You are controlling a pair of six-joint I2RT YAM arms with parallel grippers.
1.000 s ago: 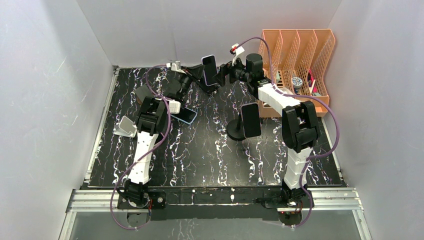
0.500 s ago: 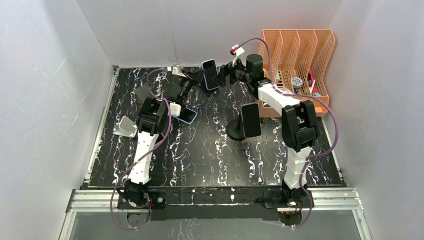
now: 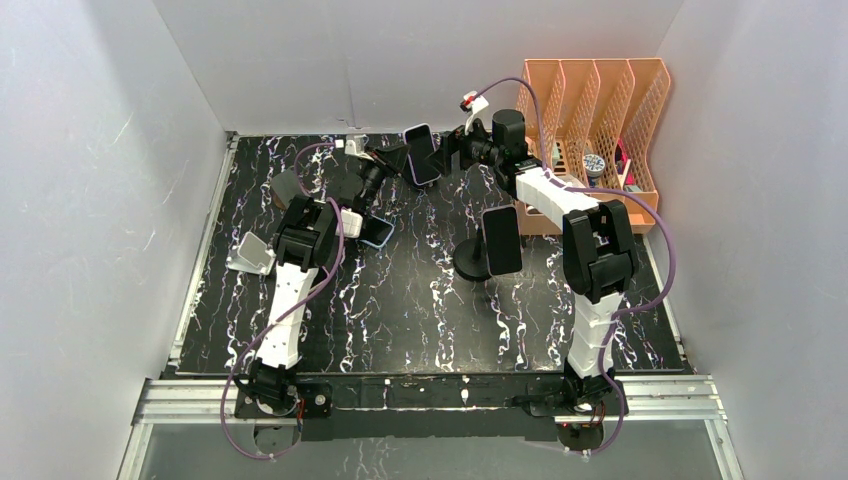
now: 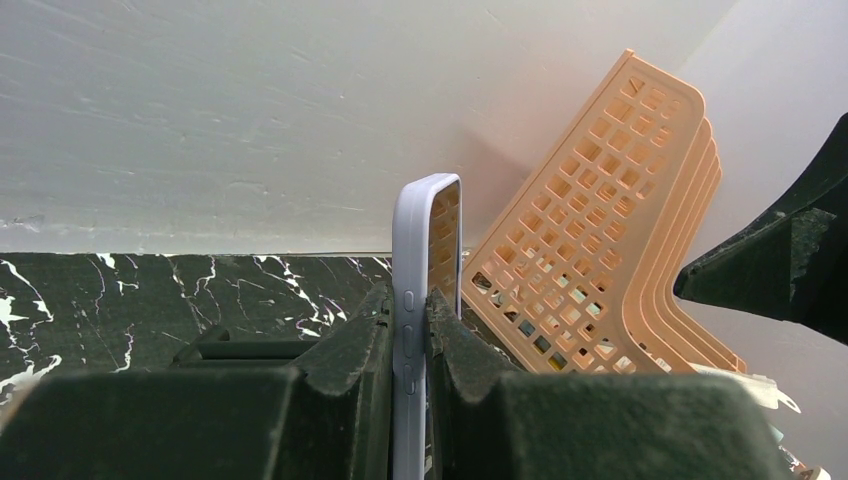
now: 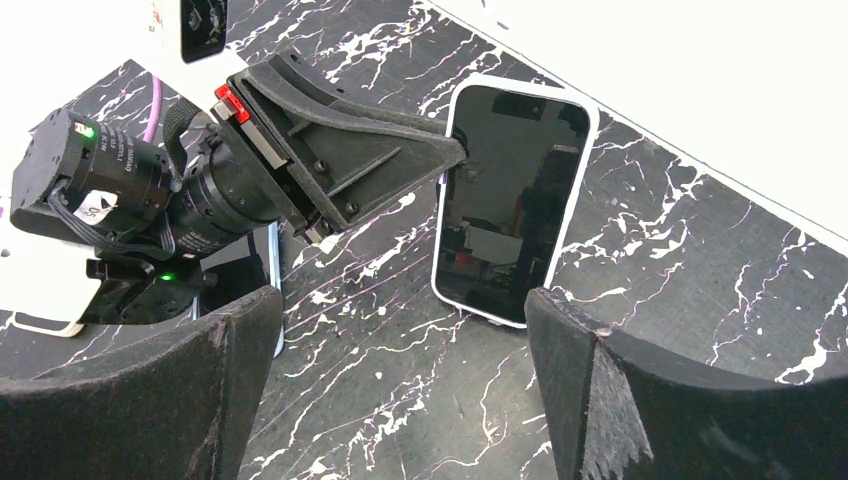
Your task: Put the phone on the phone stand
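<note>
**Phone held aloft at the table's far edge, between the two grippers**

Top view: three white walls are enclosing a black table (image 3: 400, 300) veined with white. An orange rack (image 3: 600, 110) is standing in the far right corner. Above the middle of the far edge, the left gripper (image 3: 405, 160) is pinching the phone (image 3: 421, 154) upright, clear of the table. The right gripper (image 3: 447, 150) is facing it from the right, just beside it. The phone's stand is sitting right under it; another stand (image 3: 472, 262), already carrying a second phone, is sitting right of the table's middle. A white wedge (image 3: 250, 252) is resting near the left edge. A third phone (image 3: 376, 233) is lying flat left of the middle, partly under the left arm.

Left wrist view: the left gripper (image 4: 410, 330) is clamping the phone (image 4: 413, 260) edge-on, its pale case rising against the white wall. The rack (image 4: 600, 230) is leaning behind it on the right.

Right wrist view: the right gripper (image 5: 400, 330) is standing wide apart and holding nothing. The phone (image 5: 510, 200) is showing its dark screen between the two fingers, further off, over the table (image 5: 700, 270). The left gripper (image 5: 455, 155) is gripping its left edge. The third phone (image 5: 250, 275) is lying below.
</note>
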